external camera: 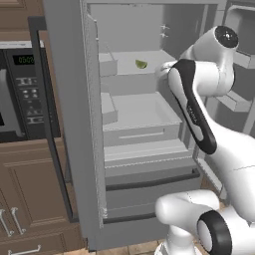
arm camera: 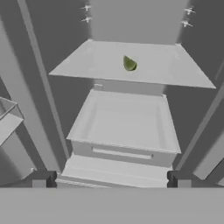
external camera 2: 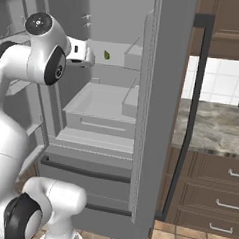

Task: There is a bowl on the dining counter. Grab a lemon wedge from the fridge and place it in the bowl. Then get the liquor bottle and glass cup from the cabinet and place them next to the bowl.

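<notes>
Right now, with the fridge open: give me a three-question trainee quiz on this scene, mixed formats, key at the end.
1. True or false: the lemon wedge lies on a shelf inside the fridge, above the open drawer.
2. Multiple choice: the gripper is A) shut on the wedge, B) open and short of the wedge, C) resting in the drawer.
3. Fill in: both fridge doors are ____.

Key
1. True.
2. B. Both fingertips stand wide apart with nothing between them, and the wedge sits farther in.
3. Open.
</notes>
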You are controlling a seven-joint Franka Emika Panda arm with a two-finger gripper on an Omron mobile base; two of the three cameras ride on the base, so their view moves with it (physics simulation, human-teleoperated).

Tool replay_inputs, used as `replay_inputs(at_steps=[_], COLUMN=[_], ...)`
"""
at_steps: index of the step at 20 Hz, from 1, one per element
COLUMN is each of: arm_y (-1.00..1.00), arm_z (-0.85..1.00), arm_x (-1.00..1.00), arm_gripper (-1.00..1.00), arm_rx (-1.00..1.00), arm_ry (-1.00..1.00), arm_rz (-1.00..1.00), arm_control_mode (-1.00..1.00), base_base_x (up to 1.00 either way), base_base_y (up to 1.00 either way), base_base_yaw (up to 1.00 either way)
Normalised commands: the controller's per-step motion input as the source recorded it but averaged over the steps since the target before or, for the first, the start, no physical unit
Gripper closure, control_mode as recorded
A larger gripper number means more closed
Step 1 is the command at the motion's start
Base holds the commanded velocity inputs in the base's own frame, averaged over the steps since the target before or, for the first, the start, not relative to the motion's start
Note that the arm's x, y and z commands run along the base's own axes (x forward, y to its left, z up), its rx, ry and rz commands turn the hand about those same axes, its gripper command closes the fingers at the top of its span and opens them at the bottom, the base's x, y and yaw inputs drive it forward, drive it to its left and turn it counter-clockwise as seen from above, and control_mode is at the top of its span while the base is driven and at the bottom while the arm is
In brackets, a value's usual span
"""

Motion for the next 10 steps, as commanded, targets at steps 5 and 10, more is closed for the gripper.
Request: replay_inputs(at_steps=[5, 10], arm_y=[-0.21, -0.04], arm_z=[0.0, -0.09], arm_x=[0.39, 0.32], arm_gripper=[-1.0, -1.0], arm_rx=[0.09, 0.05], arm_ry=[0.02, 0.07], arm_rz=[-0.03, 0.0], arm_control_mode=[-1.0, -1.0], base_base_x=[0.0, 0.0], base_base_y=[0.0, 0.0], base_base_yaw=[0.0, 0.0])
